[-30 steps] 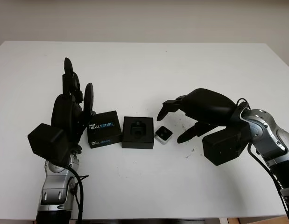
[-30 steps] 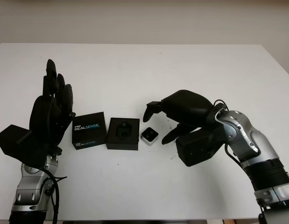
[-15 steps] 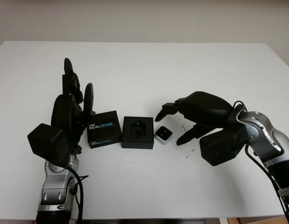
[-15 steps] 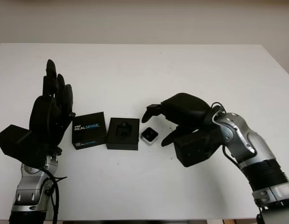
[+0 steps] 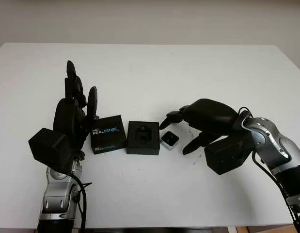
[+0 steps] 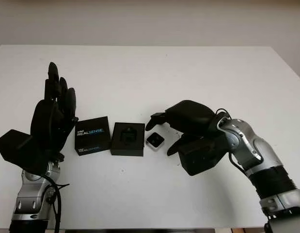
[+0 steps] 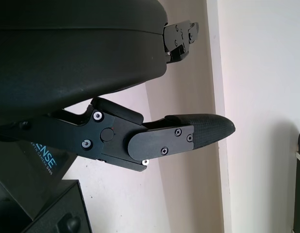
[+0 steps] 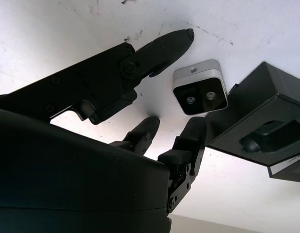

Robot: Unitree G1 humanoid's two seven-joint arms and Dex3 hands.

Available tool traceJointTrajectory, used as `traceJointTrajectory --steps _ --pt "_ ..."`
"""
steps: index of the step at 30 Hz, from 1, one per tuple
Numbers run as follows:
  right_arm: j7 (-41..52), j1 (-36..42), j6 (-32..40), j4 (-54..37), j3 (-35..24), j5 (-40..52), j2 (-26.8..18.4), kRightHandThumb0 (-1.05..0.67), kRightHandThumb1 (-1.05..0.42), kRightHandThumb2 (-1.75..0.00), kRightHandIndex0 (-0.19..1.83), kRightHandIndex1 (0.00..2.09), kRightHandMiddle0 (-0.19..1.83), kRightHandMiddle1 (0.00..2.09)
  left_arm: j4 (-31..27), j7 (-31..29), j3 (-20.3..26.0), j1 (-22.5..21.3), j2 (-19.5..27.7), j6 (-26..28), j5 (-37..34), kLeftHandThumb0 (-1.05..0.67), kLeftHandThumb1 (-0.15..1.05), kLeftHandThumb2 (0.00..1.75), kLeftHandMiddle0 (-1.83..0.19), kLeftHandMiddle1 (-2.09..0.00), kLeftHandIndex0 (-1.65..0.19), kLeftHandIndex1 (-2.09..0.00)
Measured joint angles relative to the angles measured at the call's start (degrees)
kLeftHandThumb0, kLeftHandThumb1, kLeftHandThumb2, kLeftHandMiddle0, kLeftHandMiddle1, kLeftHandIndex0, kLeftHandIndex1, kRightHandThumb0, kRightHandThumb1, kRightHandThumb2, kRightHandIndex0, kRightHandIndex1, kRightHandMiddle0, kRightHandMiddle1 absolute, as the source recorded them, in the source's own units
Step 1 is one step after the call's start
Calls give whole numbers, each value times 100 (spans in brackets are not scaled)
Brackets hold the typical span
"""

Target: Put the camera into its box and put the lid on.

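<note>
Camera (image 5: 169, 140) lies on the table (image 5: 188, 73), just right of the open box (image 5: 143, 138); right hand (image 5: 181, 130) brackets it, fingers apart, not yet gripping; lid (image 5: 107, 134) sits left of box, beside the raised, empty left hand (image 5: 74, 114), presumably waiting to fit it.

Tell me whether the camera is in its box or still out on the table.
Out. The camera lies on the table beside the open box, between the fingers of the open right hand, not yet grasped.

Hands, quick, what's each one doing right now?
Left hand: open, raised beside the lid.
Right hand: open, around the camera, not gripping.
</note>
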Motion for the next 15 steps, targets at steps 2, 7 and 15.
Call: traceJointTrajectory --steps 2,7,15 --pt "-98 -5 -82 78 12 -4 14 -54 -77 -5 51 50 43 66 0 1 -1 1 0 0 11 -74 105 55 19 0 19 0" --pt "-250 -42 -257 264 41 -12 25 -53 -77 -5 52 57 44 70 0 16 -1 2 0 -6 44 -73 105 55 19 0 19 0" --pt "-660 -126 -591 675 88 -79 96 -48 -80 -5 42 100 46 89 0 28 0 3 -2 -6 10 -75 105 54 19 0 19 0"
